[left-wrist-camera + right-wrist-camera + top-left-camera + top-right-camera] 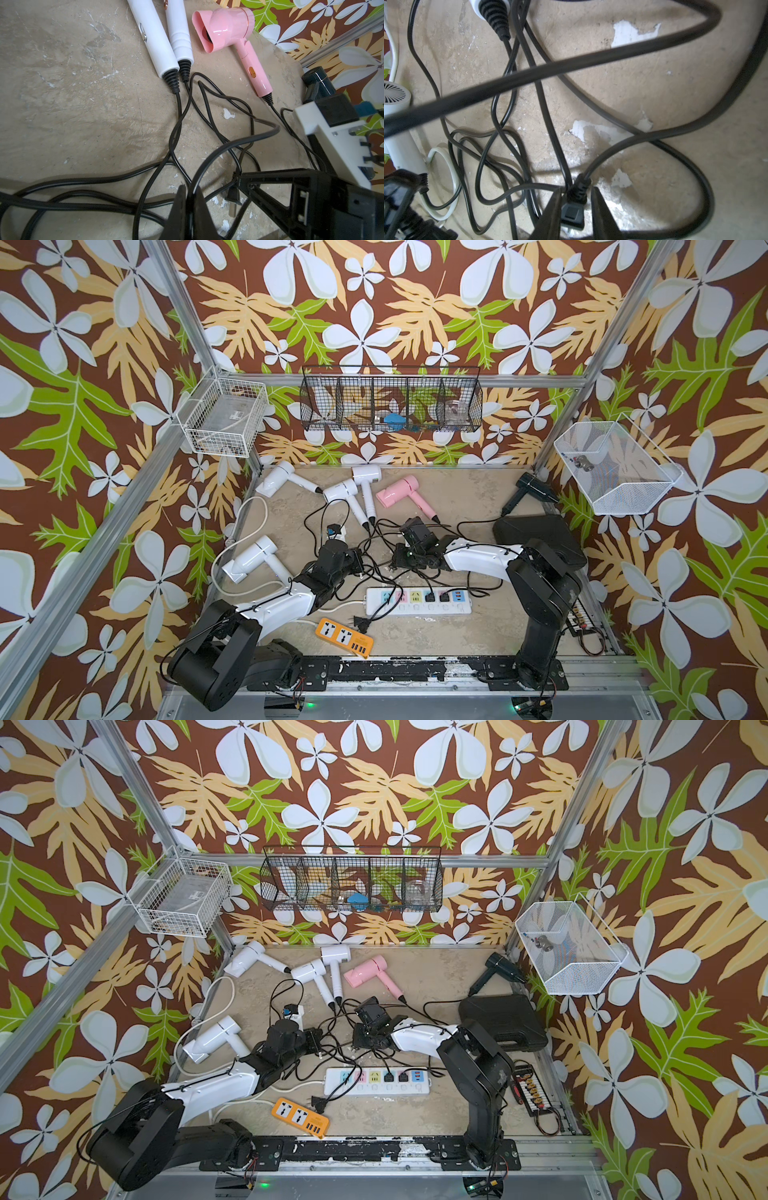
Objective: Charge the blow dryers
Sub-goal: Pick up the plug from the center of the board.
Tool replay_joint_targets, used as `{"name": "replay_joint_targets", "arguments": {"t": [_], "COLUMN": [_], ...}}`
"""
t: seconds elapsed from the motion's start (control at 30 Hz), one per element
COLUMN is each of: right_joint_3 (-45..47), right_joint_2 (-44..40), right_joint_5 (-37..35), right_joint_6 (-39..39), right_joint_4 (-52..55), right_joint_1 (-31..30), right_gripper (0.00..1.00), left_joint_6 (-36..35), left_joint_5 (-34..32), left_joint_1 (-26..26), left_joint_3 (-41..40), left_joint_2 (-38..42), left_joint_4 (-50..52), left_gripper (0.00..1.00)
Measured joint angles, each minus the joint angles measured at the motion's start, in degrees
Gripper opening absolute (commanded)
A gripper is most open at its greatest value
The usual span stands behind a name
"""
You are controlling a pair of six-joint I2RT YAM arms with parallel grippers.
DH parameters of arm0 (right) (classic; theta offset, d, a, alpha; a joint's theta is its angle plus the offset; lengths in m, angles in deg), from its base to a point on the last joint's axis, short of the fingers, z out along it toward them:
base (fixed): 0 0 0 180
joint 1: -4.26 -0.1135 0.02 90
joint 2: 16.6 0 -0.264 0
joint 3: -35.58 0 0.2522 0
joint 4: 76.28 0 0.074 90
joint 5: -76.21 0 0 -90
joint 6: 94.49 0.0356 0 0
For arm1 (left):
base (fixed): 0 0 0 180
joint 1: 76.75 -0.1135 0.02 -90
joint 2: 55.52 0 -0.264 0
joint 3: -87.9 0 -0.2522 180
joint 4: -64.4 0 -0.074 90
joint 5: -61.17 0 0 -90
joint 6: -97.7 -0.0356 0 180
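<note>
Ok, dryers sit mostly along the upper edge of the table (457,497) in both top views. Three white blow dryers (345,491) and the pink blow dryer (397,491) are upper centre, the black blow dryer (532,487) upper right, and a fourth white blow dryer (253,558) centre left. Their cords pile up mid-frame, which is why both arms work there. The left gripper (190,187) is pinched tight on a black cord (239,141) and holds it up off the heap. My read: it's keeping slack clear so a plug end comes free. The right gripper (576,189) straddles a black plug (573,214), fingers narrow, with a gap showing on one side, so not clamped yet. Can't tell whose plug it is; the tangle hides that. The long white power strip (419,600) lies lower centre with two sockets taken and the three pastel ones toward its left end free. The orange power strip (344,637) is just below-left of it, with a loose plug (359,622) beside it. Room: bare table right of the white strip and along the lower edge. The black case (536,539) crowds the right side next to the right arm. Cords cross the path to the strip, so expect snagging on the carry.
</note>
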Motion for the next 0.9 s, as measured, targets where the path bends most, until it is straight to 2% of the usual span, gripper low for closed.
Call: {"name": "replay_joint_targets", "arguments": {"t": [0.03,0.27,0.9], "right_joint_3": [-0.09,0.04,-0.76], "right_joint_2": [0.17,0.22,3.1], "right_joint_5": [-0.09,-0.24,0.68], "right_joint_6": [0.0,0.07,0.24], "right_joint_4": [0.0,-0.02,-1.79], "right_joint_1": [0.04,1.03,2.08], "right_gripper": [0.22,0.22,0.28], "left_joint_6": [0.0,0.02,0.46], "left_joint_5": [0.0,0.22,0.44], "left_joint_1": [0.0,-0.07,-0.17], "left_joint_3": [0.0,-0.09,-0.11], "left_joint_2": [0.0,0.15,0.2], "left_joint_4": [-0.02,-0.02,-0.39], "left_gripper": [0.0,0.0,0.0]}}
